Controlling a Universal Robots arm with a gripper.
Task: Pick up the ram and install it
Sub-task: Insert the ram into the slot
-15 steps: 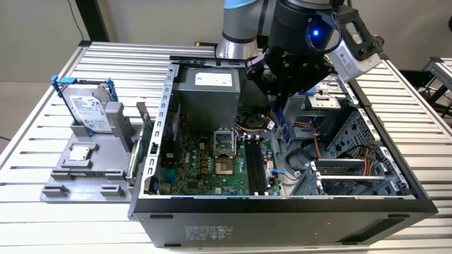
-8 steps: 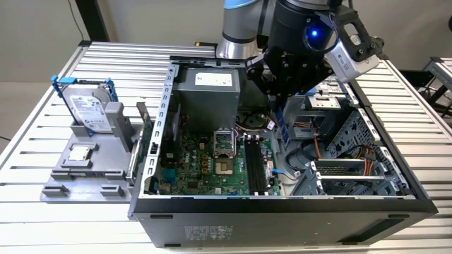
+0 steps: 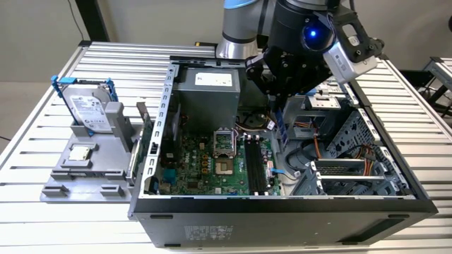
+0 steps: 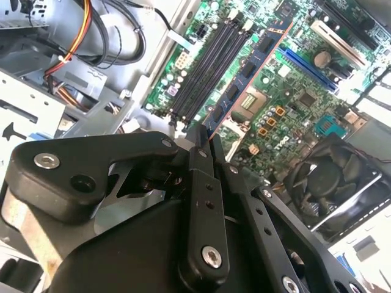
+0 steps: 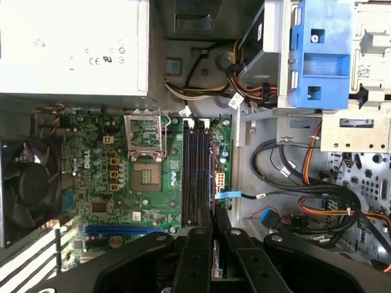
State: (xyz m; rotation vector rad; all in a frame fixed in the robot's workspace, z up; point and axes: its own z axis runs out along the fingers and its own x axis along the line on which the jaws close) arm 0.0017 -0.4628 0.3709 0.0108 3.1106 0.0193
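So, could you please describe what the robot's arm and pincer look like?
The arm has a silver-grey tube with a blue ring at the joint, then a black wrist housing lit by a blue light. The pincer is matte black, with flat jointed linkage fingers fastened by silver screws.

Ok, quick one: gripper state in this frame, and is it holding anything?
Gripper: shut on the ram, held edge-on above the motherboard's memory slots; not seated.
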